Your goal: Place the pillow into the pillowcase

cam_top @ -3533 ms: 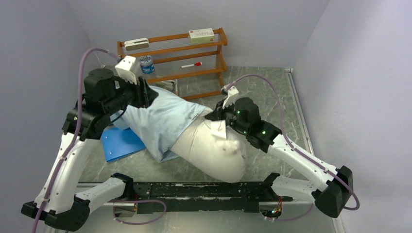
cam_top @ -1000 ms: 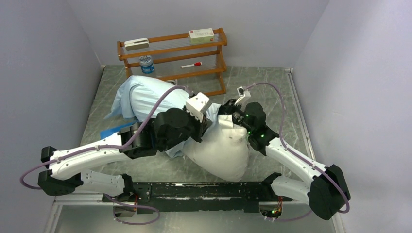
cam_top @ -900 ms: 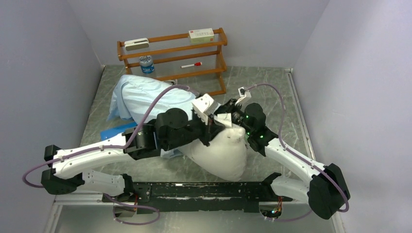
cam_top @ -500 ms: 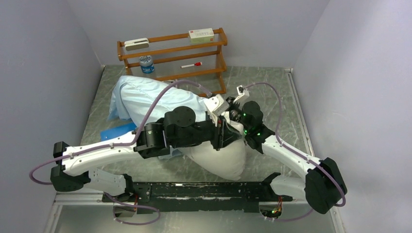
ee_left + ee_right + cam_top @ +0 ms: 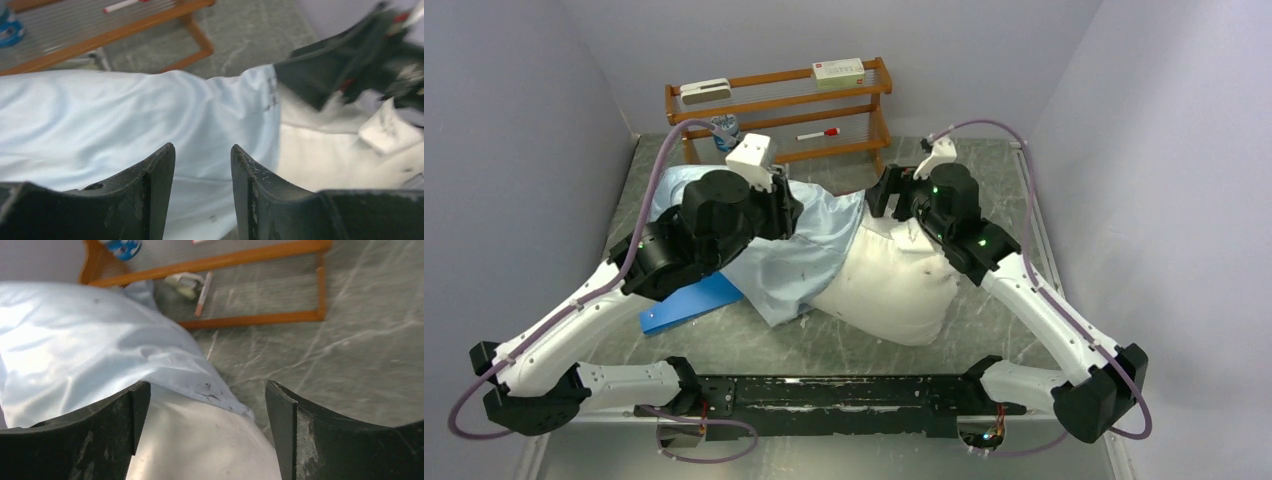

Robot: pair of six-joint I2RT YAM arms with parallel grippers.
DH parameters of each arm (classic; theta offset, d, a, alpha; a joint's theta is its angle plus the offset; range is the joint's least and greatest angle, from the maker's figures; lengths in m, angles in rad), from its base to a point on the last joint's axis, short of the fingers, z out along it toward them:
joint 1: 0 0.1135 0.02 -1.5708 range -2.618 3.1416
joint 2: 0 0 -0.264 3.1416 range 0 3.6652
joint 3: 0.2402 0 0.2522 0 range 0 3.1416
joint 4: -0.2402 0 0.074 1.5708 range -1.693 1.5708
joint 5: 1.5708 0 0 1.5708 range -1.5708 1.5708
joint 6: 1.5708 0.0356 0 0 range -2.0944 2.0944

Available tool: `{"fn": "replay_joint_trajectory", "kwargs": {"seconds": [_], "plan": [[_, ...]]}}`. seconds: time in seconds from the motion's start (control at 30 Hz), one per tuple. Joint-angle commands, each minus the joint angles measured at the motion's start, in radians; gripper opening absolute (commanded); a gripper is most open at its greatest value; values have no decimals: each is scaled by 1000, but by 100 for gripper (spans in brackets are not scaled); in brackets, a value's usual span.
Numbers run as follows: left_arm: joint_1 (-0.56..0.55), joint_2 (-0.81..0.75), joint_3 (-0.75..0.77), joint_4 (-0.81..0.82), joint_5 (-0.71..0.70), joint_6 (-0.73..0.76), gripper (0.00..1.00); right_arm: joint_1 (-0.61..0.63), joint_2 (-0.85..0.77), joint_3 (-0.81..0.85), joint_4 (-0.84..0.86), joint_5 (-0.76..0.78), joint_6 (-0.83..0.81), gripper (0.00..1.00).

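The white pillow [image 5: 894, 285] lies in the middle of the table, its left half inside the light-blue pillowcase [image 5: 789, 250]. The case's hem crosses the pillow near its far corner. My left gripper [image 5: 789, 212] hovers over the covered part, open, with only blue fabric showing between its fingers [image 5: 159, 185]. My right gripper [image 5: 879, 192] hangs above the pillow's far corner by the hem, wide open and holding nothing. In the left wrist view the pillowcase [image 5: 125, 115] meets the bare pillow [image 5: 320, 155]. The right wrist view shows the hem [image 5: 205, 382] over the pillow [image 5: 200, 440].
A wooden rack [image 5: 779, 110] stands at the back with a box, a blue can and a marker on it. A flat bright-blue rectangle [image 5: 689, 303] lies under the pillowcase's near left side. Grey walls close in on left and right.
Both grippers have opened and let go near the pillow's far corner. The left arm has swung back left over the pillowcase; the right gripper has lifted away toward the rack.
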Motion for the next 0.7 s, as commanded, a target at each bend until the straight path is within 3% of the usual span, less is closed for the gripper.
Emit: {"fn": "replay_joint_trajectory", "kwargs": {"seconds": [0.0, 0.2, 0.4, 0.5, 0.57, 0.67], "plan": [[62, -2, -13, -136, 26, 62, 53, -18, 8, 171, -218, 157, -118, 89], [71, 10, -40, -138, 177, 111, 61, -21, 60, 318, -354, 146, -156, 94], [72, 25, -81, -154, 230, 136, 66, -21, 32, 387, -462, 6, -117, 94], [72, 41, -132, -117, 177, 167, 66, -21, 25, 438, -526, -54, -126, 93], [89, 54, -185, -59, 142, 184, 63, -19, 11, 449, -525, -152, -116, 89], [159, 95, -192, -23, 196, 180, 59, -1, 5, 415, -491, -353, -101, 85]]}}
